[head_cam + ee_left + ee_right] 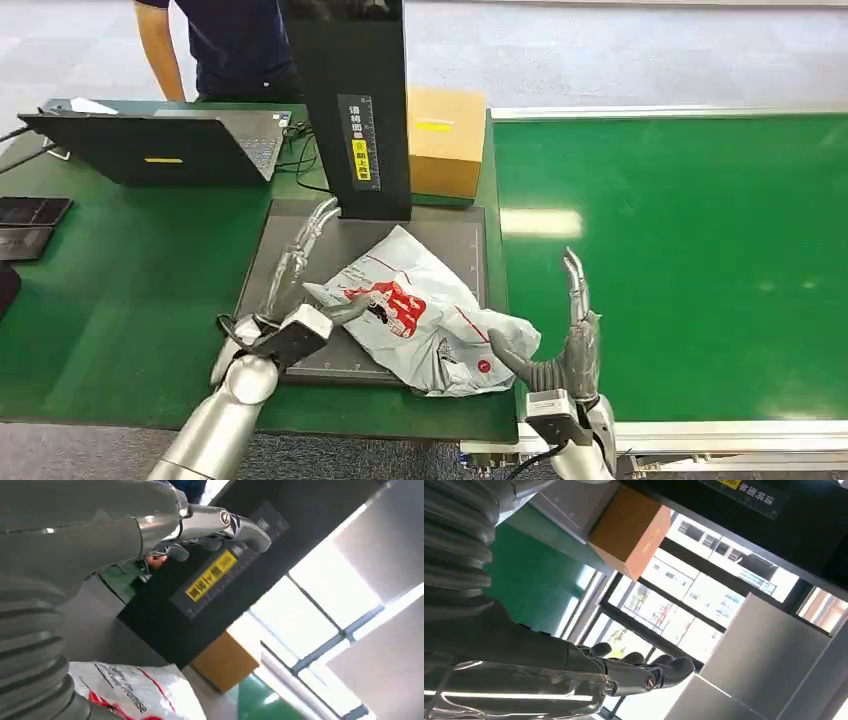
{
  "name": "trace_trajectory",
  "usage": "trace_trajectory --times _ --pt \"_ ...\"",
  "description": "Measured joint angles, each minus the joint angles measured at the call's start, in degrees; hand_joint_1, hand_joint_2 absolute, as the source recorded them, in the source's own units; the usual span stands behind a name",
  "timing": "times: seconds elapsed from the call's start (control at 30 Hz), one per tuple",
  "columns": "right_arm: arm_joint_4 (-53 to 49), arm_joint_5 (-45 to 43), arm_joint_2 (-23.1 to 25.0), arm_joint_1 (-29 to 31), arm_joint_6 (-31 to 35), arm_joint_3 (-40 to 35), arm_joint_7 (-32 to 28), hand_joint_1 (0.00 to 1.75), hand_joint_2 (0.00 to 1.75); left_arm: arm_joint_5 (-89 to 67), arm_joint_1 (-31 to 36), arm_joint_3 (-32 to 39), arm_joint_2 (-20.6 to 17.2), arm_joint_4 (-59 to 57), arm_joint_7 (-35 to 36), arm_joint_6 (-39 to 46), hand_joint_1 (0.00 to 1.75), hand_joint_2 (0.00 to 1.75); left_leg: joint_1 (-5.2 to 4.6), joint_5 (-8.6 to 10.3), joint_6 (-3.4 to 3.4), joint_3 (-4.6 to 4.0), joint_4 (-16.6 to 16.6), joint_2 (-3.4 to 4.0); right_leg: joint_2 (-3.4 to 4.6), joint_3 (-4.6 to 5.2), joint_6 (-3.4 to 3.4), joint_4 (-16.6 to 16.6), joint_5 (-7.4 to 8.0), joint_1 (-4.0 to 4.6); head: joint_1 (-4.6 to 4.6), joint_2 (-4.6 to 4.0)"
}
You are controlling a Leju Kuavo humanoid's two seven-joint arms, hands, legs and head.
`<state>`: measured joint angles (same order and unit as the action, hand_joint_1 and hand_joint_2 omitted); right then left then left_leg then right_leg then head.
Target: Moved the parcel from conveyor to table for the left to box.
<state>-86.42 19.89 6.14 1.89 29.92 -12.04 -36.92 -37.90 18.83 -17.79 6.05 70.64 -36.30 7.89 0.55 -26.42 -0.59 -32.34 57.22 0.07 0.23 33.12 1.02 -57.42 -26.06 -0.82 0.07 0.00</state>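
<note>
A grey plastic mailer parcel point(425, 320) with red print lies crumpled on a dark scale platform point(300, 225) on the green table point(120, 300). The left hand point(300, 265) lies beside it, fingers straight, thumb touching its edge. The right hand point(572, 335) stands upright by the parcel's other end, fingers extended, holding nothing. A cardboard box point(445, 140) sits behind.

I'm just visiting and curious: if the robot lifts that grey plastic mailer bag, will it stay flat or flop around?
The parcel looks like a soft, crumpled poly bag, so it would probably sag and fold rather than stay flat. Its glossy film may be slippery against the left hand. It lies flat on the grey pad, so rolling or tipping seems unlikely.
</note>
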Motion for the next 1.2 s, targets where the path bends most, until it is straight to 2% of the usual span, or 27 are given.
trace_trajectory --times 0.57,1.2 --pt "-2.03 0.87 0.81 -1.03 -2.08 1.73 0.2 0.0 1.75 -3.87 6.79 -5.92 -2.19 -5.93 3.5 -4.48 0.0 1.75 0.0 0.0 0.0 0.0 0.0 0.0 0.0 0.0 0.0 0.0 0.0 0.0 0.02 0.0" --pt "-2.49 -0.74 0.81 -1.76 -1.68 2.1 0.11 0.0 1.75 -7.41 17.99 -12.43 -3.56 -27.64 6.86 -13.59 0.0 1.75 0.0 0.01 -0.01 -0.01 0.0 0.0 0.01 0.0 0.0 0.0 0.0 0.0 0.0 0.0"
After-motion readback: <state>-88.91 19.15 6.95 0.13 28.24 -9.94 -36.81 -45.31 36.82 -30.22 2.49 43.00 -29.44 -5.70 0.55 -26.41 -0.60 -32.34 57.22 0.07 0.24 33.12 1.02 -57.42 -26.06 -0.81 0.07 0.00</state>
